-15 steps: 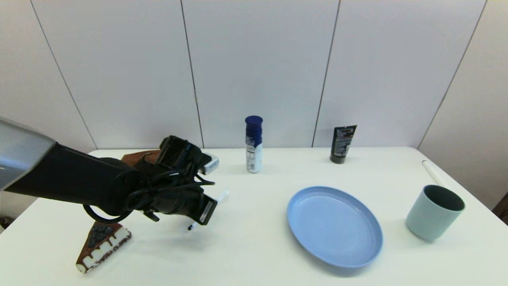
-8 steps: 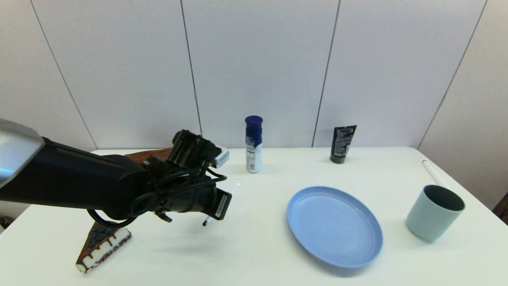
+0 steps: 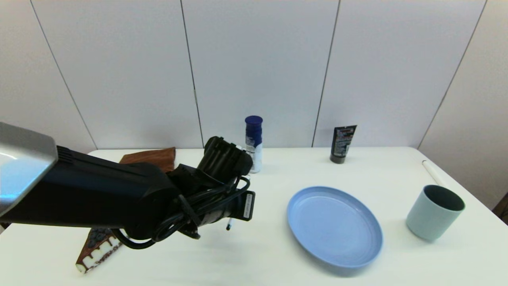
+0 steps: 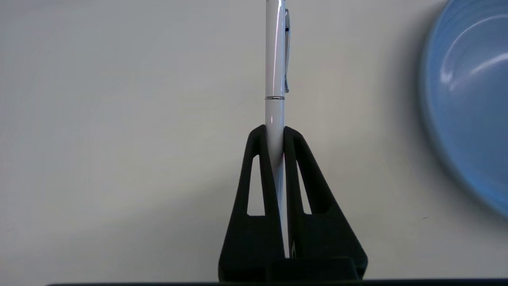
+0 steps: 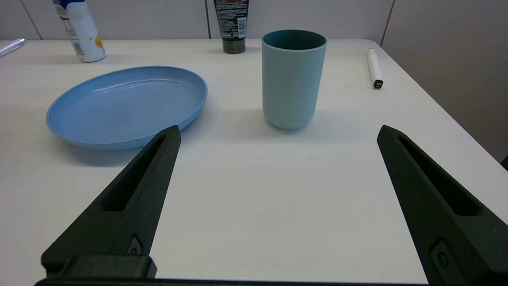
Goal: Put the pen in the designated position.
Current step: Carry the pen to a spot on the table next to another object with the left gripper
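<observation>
Currently the left claw (image 4: 275, 137) is gripping the pen (image 4: 275, 75) above bare tabletop (image 3: 254, 254) just beside the blue plate (image 3: 359, 254), so the carrying step is underway. Lowering and letting go probably comes next. The right claw (image 5: 278, 133) is idling open near the cup (image 5: 293, 79).

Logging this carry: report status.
Left gripper shut on pen, above bare table. Right gripper open, parked. Blue plate alongside, not blocking.

Left gripper (image 4: 274, 133) raised mid-surface, fingers (image 4: 258, 167) pinched together; right gripper (image 5: 278, 133) parked, fingers spread wide.
</observation>
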Tool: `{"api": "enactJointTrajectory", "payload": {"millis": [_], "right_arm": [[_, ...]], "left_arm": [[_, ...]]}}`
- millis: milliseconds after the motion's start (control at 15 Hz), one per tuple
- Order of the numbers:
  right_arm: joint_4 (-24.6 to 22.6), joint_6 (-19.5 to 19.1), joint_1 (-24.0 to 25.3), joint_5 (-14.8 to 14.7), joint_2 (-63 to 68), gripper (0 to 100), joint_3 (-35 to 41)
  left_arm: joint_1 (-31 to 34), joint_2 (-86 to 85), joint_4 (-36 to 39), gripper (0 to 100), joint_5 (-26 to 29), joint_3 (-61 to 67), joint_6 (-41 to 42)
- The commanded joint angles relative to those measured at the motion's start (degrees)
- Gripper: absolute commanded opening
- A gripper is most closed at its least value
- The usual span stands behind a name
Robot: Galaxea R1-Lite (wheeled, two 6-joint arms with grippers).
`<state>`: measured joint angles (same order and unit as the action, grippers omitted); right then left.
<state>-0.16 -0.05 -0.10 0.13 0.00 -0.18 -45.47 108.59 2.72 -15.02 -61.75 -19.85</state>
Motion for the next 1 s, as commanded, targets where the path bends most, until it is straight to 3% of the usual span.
{"api": "enactJointTrajectory", "payload": {"millis": [67,467,1000], "right_arm": [[-0.02,-0.13,0.01,0.04,0.0,100,0.01],[-0.02,-0.13,0.01,0.04,0.0,100,0.01],[-0.02,0.05,0.01,0.04,0.0,100,0.01]], "left_arm": [[-3.31,3.99,0.01,0,-5.2,-6.02,-7.75],[-7.53,9.36,0.01,0,-11.35,-9.8,-19.62],[-8.32,13.05,3.52,0,-12.14,-7.34,-22.08]]}}
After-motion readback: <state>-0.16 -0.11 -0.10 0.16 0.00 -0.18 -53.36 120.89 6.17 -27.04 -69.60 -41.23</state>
